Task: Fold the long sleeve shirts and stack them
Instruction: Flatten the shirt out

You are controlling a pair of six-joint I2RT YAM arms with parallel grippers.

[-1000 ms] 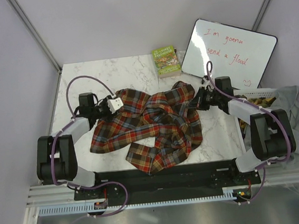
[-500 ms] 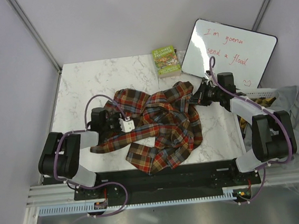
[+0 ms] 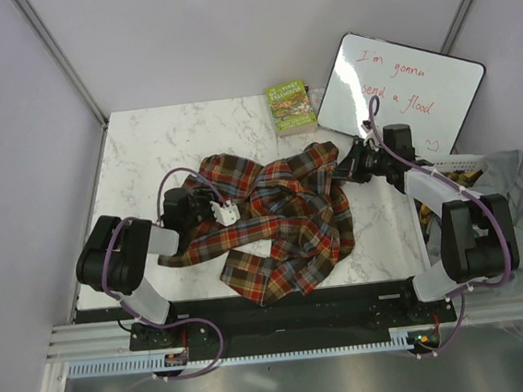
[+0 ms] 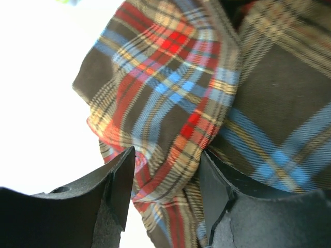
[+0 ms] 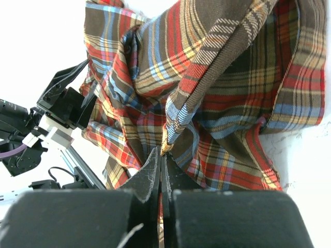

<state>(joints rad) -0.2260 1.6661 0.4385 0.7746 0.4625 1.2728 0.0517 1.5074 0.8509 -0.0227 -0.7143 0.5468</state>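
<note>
Your right end effector (image 5: 161, 154) is clamped on an edge of the plaid shirt (image 3: 282, 214), your left end effector (image 4: 166, 161) straddles a fold with jaws parted, and the garment lies crumpled mid-way across the table (image 3: 145, 142), likely needing an outward pull to flatten it.

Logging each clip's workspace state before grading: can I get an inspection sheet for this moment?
Surface: white marble tabletop, grey-veined.
Job's things: one plaid shirt, crumpled and unfolded at the centre; no stack seen.
Clutter: book at the far edge; whiteboard with red writing, far right.
Grippers: left gripper open, straddling a shirt fold; right gripper shut on the shirt's edge.
Cables: purple cables loop along both arms.
Surroundings: plain walls; basket and grey cloth beside the table's right side.
</note>
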